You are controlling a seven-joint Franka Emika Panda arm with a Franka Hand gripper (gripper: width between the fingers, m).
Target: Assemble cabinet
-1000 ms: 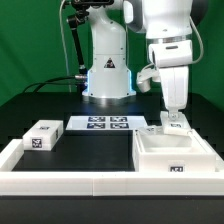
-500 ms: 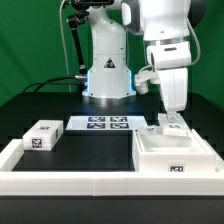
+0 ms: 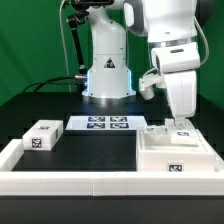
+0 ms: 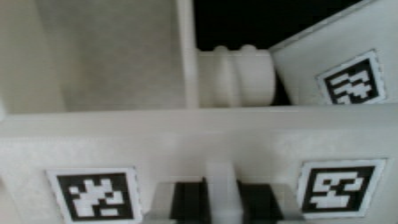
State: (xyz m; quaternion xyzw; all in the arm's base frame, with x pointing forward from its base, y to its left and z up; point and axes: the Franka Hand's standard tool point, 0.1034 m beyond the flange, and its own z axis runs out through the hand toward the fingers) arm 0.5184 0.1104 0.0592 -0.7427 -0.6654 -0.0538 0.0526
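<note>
The cabinet box [image 3: 176, 157] is a large white open box with a tag on its front, at the exterior view's right. My gripper [image 3: 181, 121] points down at the box's back edge, where a tagged white part [image 3: 183, 130] stands. In the wrist view my dark fingers [image 4: 185, 203] flank a thin white rib [image 4: 219, 192] of a white wall with two tags [image 4: 89, 195]; the gripper [image 4: 221, 205] is shut on that rib. A rounded white knob [image 4: 237, 78] shows just outside the box. A smaller white tagged block [image 3: 41, 136] lies at the left.
The marker board [image 3: 105, 124] lies flat behind the middle of the table. A low white border rail [image 3: 90, 181] runs along the front and left. The robot's base [image 3: 107, 70] stands at the back.
My gripper has moved a little toward the exterior view's right, and the cabinet box's tagged back part has shifted right with it. The small block has not moved.
</note>
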